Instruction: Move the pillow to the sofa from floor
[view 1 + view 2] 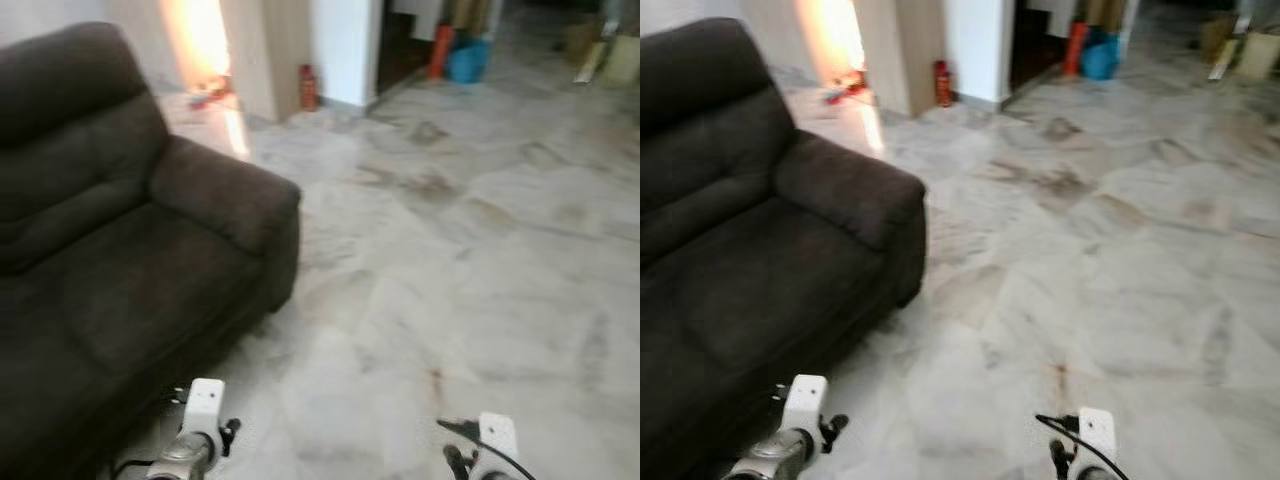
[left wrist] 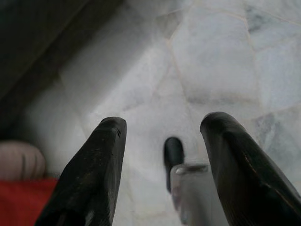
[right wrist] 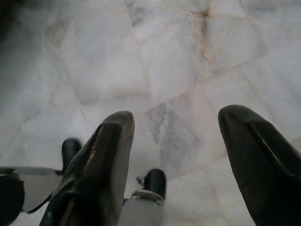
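A dark brown sofa point(image 1: 110, 240) stands on my left, its seat bare and its armrest point(image 1: 225, 190) jutting toward the marble floor point(image 1: 450, 280). Both arms hang low at the bottom of the eye views, the left wrist point(image 1: 200, 425) beside the sofa's front and the right wrist point(image 1: 492, 440) over open floor. In the left wrist view my left gripper point(image 2: 162, 125) is open above pale tiles, nothing between its fingers. My right gripper point(image 3: 176, 115) is also open over the tiles. A red and pale pink shape point(image 2: 21, 183) lies blurred at the edge of the left wrist view.
A red fire extinguisher point(image 1: 308, 87) stands by the wooden wall panel. Far back are an orange object point(image 1: 440, 48), a blue bin point(image 1: 468, 60) and boxes point(image 1: 610, 55). Bright glare point(image 1: 205, 50) fills the doorway behind the sofa. Wide marble floor stretches ahead and right.
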Robot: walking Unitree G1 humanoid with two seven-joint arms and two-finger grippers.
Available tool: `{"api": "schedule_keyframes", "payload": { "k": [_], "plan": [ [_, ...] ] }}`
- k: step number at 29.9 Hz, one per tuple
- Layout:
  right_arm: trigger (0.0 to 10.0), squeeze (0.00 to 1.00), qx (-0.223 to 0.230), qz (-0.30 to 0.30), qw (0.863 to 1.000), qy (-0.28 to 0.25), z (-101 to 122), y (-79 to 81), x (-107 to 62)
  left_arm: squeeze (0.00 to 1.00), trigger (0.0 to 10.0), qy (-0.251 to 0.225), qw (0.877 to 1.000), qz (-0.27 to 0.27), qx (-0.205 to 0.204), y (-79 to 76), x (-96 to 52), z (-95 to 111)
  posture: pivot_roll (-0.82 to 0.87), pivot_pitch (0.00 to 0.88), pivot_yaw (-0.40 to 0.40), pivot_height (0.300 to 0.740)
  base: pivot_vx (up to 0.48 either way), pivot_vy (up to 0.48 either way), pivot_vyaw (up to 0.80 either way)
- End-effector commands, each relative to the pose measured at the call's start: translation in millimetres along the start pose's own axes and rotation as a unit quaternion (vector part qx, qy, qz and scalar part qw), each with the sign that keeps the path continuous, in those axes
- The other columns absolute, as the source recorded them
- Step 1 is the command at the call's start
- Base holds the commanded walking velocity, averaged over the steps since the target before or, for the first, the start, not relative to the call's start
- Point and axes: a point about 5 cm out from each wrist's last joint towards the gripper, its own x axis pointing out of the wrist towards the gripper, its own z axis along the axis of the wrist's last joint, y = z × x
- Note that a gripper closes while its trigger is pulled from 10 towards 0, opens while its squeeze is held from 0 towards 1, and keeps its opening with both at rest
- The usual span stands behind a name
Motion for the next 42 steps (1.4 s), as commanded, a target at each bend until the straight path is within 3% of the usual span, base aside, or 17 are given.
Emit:
{"api": "schedule_keyframes", "payload": {
  "k": [1,42],
  "plan": [
    [10.0,0.00,-0.002,0.009,1.000,-0.005,4.9,6.3,1.8,0.00,10.0,0.013,1.000,0.011,-0.003,7.7,-1.2,-5.1,0.06,0.000,-0.027,0.740,0.000,0.000,0.80],
    [10.0,0.00,-0.007,0.017,1.000,0.000,1.8,7.6,1.4,0.00,10.0,0.019,1.000,0.000,0.013,8.1,-1.6,-7.0,0.06,0.000,-0.027,0.740,0.000,0.000,0.80]
  ]
}}
